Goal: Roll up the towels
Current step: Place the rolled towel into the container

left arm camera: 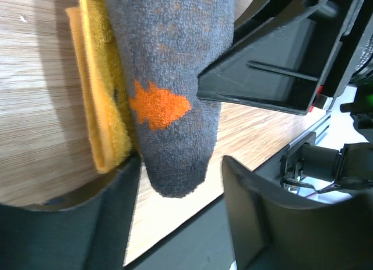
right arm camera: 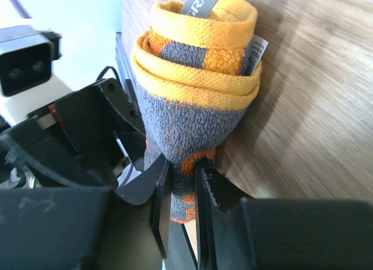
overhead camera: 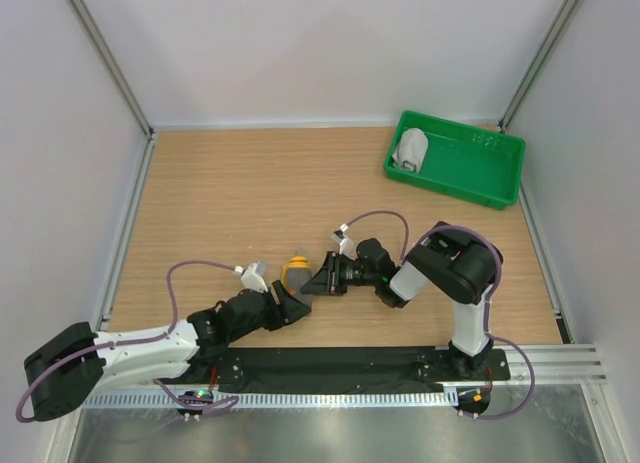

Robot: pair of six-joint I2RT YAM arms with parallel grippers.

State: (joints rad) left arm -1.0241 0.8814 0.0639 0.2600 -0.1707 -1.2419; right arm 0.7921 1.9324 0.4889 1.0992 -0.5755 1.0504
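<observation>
One patterned towel [right arm camera: 195,124] is seen rolled on the worktop [overhead camera: 250,183] between the tools | right tool [right arm camera: 182,188] is pinched on its end | left tool [left arm camera: 175,179] is spread apart around it | judged soft, light, floppy: best held mid-roll

1 orange towel [overhead camera: 296,273], 1 grey towel [overhead camera: 411,148] and 1 green tray [overhead camera: 470,165].

Grey tag [right arm camera: 201,0], top centre of right wrist view, sticking out of rolled orange-yellow towel [right arm camera: 198,89]: white letters "GRA", rest cut by frame edge. White care label [right arm camera: 260,48] at towel's right: print unreadable.
</observation>
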